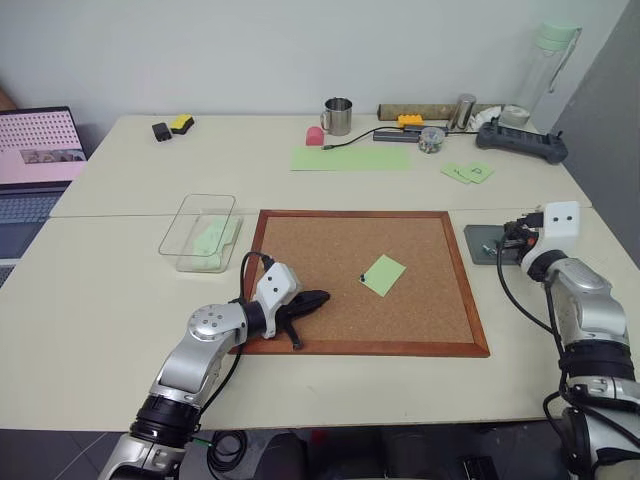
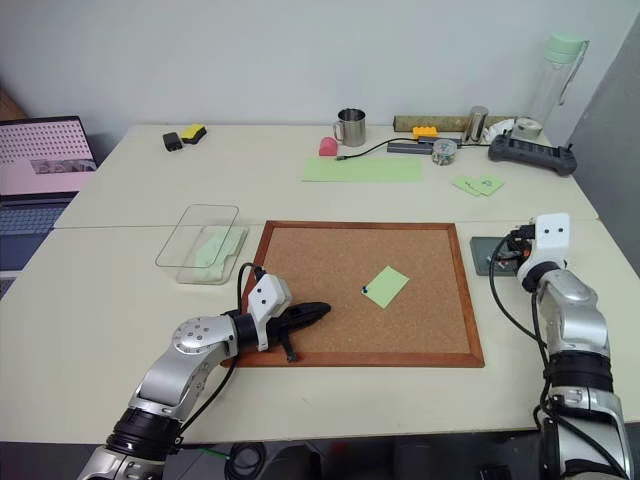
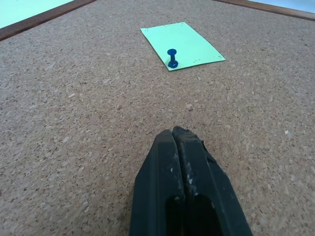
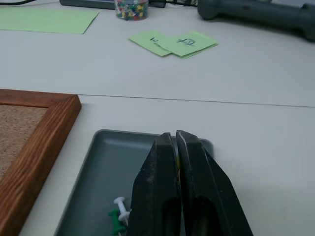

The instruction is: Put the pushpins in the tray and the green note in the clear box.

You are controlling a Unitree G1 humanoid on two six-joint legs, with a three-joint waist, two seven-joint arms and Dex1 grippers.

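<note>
— Looking at the green note [image 1: 384,274]: where is it?

— I see it flat on the cork board [image 1: 330,300], right of the board's middle, with a dark blue pushpin [image 3: 172,58] stuck through its near-left corner. A white pushpin [image 4: 121,204] and a green pushpin [image 4: 116,219] lie together in the tray [image 4: 98,172], which sits on the surface [image 1: 120,300] just beside the board's right frame.

— And the clear box [image 1: 200,232]?

— Off the board's far-left corner, near it, with pale green paper inside.

— The hands?

— My left hand [image 3: 173,132] rests on the cork at the board's near-left part, fingers pressed together, holding nothing, pointing toward the note but well apart from it. My right hand [image 4: 175,133] hangs over the tray, fingers almost touching with a thin slit between them; I see a yellowish sliver in that slit but cannot tell what it is.

— Anything behind?

— A pair of scribbled green notes [image 4: 173,43], a jar of coloured pins [image 4: 131,9], a long green sheet [image 1: 350,158], a metal mug [image 1: 338,116].
</note>
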